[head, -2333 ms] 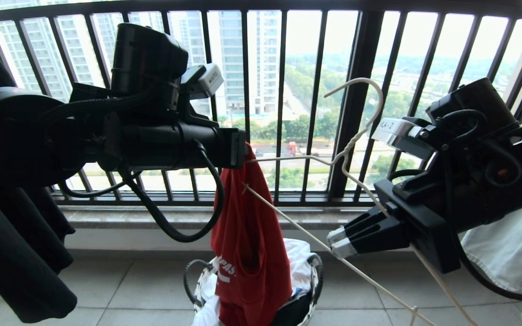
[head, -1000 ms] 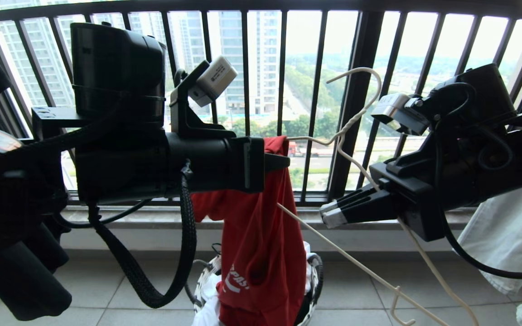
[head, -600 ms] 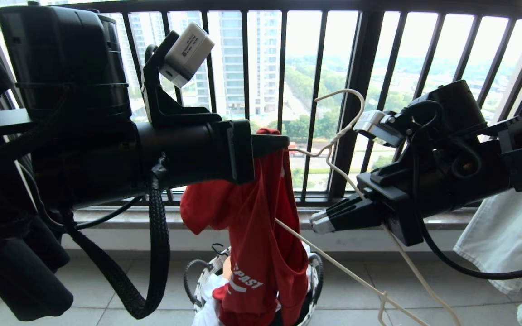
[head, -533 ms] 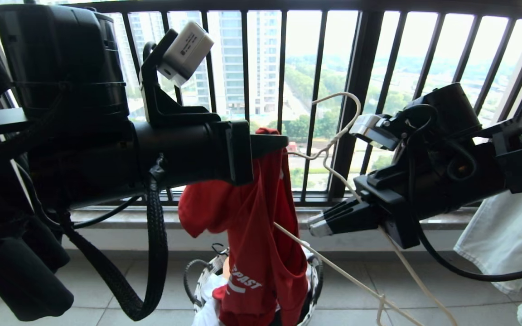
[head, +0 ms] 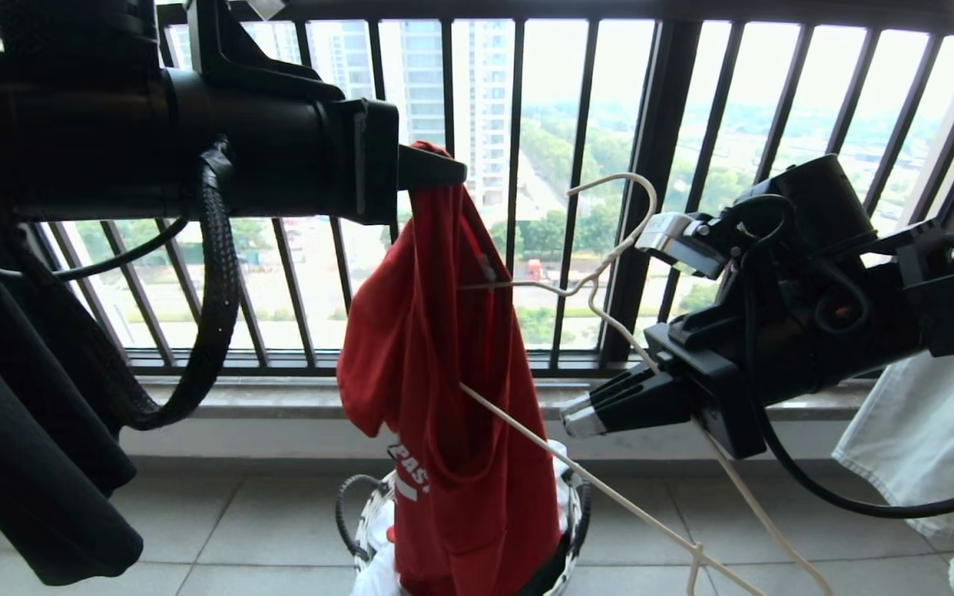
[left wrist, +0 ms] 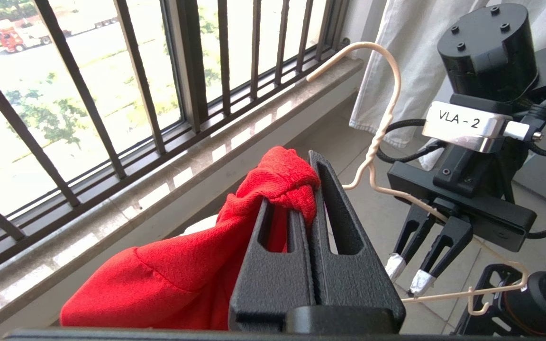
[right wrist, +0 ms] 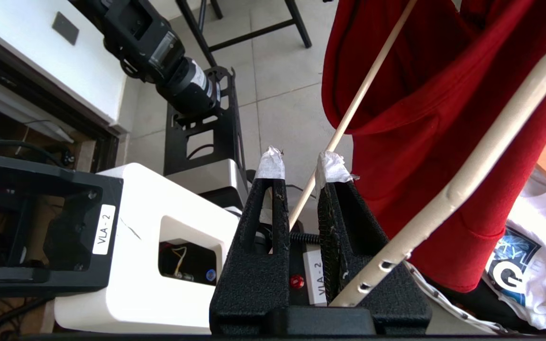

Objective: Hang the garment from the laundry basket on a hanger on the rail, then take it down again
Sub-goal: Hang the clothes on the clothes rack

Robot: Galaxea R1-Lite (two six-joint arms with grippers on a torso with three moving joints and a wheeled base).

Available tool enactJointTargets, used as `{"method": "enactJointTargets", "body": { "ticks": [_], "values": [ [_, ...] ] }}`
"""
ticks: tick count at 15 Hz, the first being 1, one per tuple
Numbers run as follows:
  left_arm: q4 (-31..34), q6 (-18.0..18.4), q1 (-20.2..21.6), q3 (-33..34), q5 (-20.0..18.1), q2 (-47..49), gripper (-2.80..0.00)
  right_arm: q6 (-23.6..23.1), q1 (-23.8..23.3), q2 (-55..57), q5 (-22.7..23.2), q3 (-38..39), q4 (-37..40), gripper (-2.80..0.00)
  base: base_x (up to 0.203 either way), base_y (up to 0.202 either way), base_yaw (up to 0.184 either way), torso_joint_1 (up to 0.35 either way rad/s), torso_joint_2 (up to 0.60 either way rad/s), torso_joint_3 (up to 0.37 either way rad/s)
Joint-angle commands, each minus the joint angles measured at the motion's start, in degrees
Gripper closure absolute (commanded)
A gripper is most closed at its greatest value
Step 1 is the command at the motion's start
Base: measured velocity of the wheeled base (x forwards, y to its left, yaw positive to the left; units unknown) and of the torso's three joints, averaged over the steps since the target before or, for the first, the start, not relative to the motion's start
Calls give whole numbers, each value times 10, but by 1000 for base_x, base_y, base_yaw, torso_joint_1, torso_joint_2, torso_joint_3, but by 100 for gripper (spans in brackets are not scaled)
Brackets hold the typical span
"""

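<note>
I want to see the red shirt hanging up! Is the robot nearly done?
Not yet. Done: the red T-shirt is lifted out of the laundry basket, pinched in the left tool. In hand: the right tool holds the white wire hanger, one end poking into the shirt. Left: pulling the shirt fully onto the hanger, then hooking it on the rail.

garment [head: 444,348] above laundry basket [head: 365,517], hanger [head: 609,248] right

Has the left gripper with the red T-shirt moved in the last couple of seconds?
Yes. The left gripper, shut on the red T-shirt, has risen and shifted left against the window railing, lifting the shirt higher above the laundry basket.
</note>
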Motion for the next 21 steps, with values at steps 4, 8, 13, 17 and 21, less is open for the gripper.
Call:
{"method": "enactJointTargets", "body": {
  "ticks": [4, 8, 13, 17, 21],
  "values": [
    [125, 138, 29, -145, -2, 110, 0, 0, 4, -6, 7, 2, 3, 0, 0, 0, 0, 0, 0, 0],
    [123, 150, 13, -164, -17, 144, 0, 2, 3, -4, 7, 1, 1, 0, 0, 0, 0, 0, 0, 0],
    [49, 100, -16, -156, -62, 152, 0, 1, -4, 6, 7, -5, -1, 0, 0, 0, 0, 0, 0, 0],
    [2, 60, -46, -149, -63, 154, 0, 1, -17, 24, 7, -14, -2, 0, 0, 0, 0, 0, 0, 0],
    [10, 60, -56, -130, -61, 138, 0, 1, -25, 32, 7, -22, -2, 0, 0, 0, 0, 0, 0, 0]
  ]
}}
